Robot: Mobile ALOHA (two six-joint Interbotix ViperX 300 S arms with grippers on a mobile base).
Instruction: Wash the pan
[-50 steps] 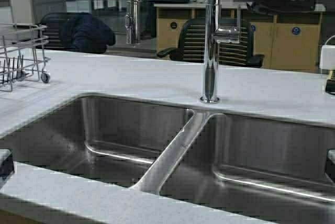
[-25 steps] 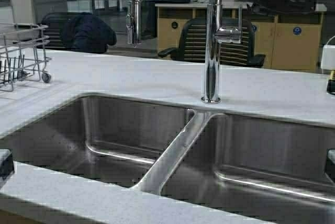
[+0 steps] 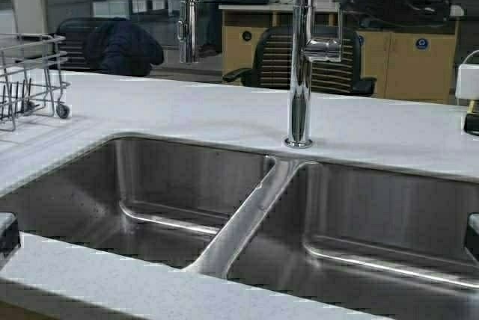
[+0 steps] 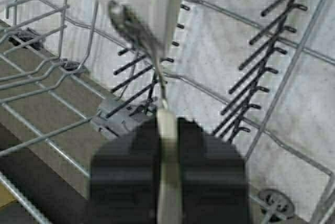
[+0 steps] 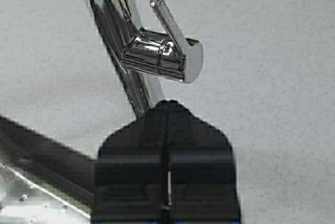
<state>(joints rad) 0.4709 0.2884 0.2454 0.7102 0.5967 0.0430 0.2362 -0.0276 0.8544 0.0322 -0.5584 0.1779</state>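
A robot faces a double stainless steel sink [image 3: 187, 185] set in a pale speckled tabletop [image 3: 187, 111]. A tall chrome faucet [image 3: 301, 73] stands behind the divider between the two basins. A wire dish rack [image 3: 30, 81] sits on the tabletop at the far left.

In the left wrist view, the left hand [image 4: 167, 156] is clenched on the thin edge of the pan [image 4: 157, 4], a cream-white piece with a metal fitting that rises straight out from between the black fingers, held above the tines of the dish rack.

In the right wrist view, the right hand [image 5: 166, 166] has its fingers pressed together, grasping nothing. It hovers above the tabletop, near the faucet's lever handle [image 5: 167, 30] without touching it.
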